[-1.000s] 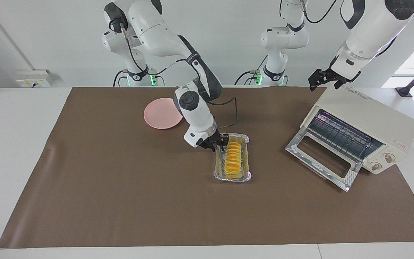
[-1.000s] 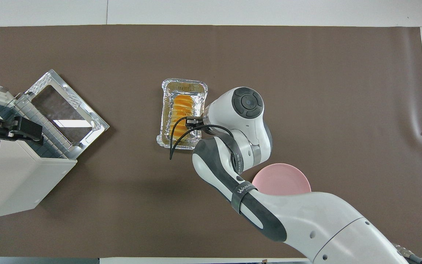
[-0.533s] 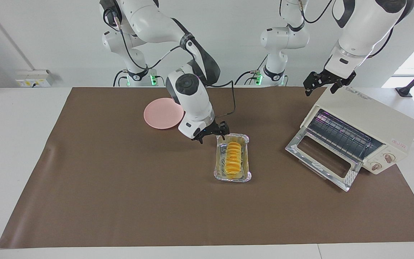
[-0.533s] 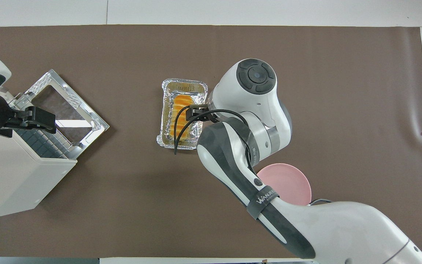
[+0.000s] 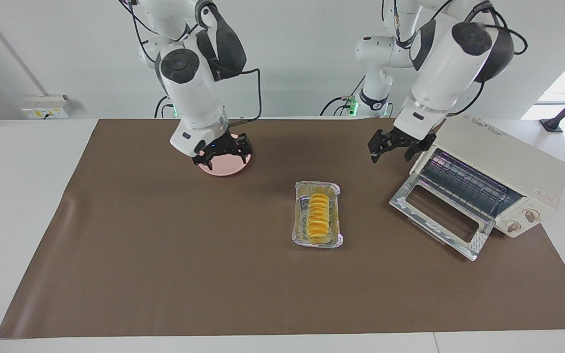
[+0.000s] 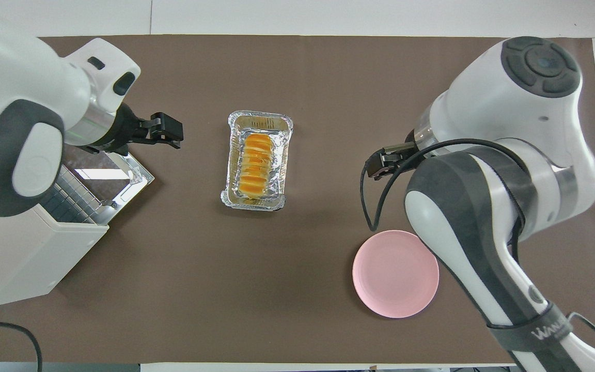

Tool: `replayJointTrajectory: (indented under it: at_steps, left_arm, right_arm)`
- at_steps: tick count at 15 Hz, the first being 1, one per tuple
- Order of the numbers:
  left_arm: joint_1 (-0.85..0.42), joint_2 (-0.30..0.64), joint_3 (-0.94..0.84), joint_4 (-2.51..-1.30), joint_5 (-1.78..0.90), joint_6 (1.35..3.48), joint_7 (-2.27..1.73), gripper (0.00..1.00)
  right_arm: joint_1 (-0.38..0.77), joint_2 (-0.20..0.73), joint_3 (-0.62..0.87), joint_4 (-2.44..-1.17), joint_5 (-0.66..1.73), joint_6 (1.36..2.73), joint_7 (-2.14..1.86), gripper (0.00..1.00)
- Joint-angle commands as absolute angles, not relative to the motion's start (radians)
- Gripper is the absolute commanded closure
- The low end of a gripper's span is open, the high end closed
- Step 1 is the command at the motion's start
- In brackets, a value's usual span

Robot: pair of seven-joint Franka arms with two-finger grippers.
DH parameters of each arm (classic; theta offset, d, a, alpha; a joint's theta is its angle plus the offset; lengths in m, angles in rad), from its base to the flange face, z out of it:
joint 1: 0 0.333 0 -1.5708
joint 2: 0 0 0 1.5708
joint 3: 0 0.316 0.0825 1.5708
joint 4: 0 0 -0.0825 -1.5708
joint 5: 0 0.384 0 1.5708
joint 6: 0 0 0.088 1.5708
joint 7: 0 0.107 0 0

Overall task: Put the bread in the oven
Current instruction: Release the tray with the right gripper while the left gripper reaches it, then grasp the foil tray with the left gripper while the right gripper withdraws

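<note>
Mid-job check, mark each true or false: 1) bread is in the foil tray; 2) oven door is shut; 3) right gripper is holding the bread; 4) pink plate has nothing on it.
1) True: the bread lies in the foil tray.
2) False: the oven has its door dropped open.
3) False: the right gripper is open, holding nothing, over the pink plate. The left gripper is open beside the oven.
4) True.

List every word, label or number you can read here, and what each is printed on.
"WANJEE" and further unreadable characters: on the black band round the right arm, overhead view.
Brand lettering on the oven top: too blurred to read.
Red sticker at the oven's corner, above its knobs: too small to read.
Red label on the oven's casing, overhead view: too small to read.
</note>
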State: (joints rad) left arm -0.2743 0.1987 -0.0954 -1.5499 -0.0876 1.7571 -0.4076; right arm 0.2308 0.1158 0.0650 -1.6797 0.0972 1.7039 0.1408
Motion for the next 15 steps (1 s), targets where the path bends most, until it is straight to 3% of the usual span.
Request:
replayJointTrajectory:
  at_steps: [1, 6, 13, 15]
  left_arm:
    - [-0.392, 0.334, -0.081, -1.46, -0.065, 1.869, -0.532, 0.0]
    - [-0.539, 0.466, -0.077, -1.471, -0.02, 1.959, -0.546, 0.0]
    - [-0.617, 0.522, -0.078, -1.583, 0.014, 2.095, -0.583, 0.0]
    - [-0.611, 0.528, -0.078, -1.597, 0.014, 2.115, -0.583, 0.06]
  right_arm:
    - [0.184, 0.005, 0.078, -1.756, 0.058, 1.643, 0.109, 0.0]
    - [0.104, -0.098, 0.078, -1.827, 0.058, 1.599, 0.04, 0.0]
    - [-0.009, -0.104, 0.077, -1.775, 0.06, 1.601, 0.023, 0.0]
    - [-0.015, -0.084, 0.077, -1.723, 0.052, 1.588, 0.025, 0.0]
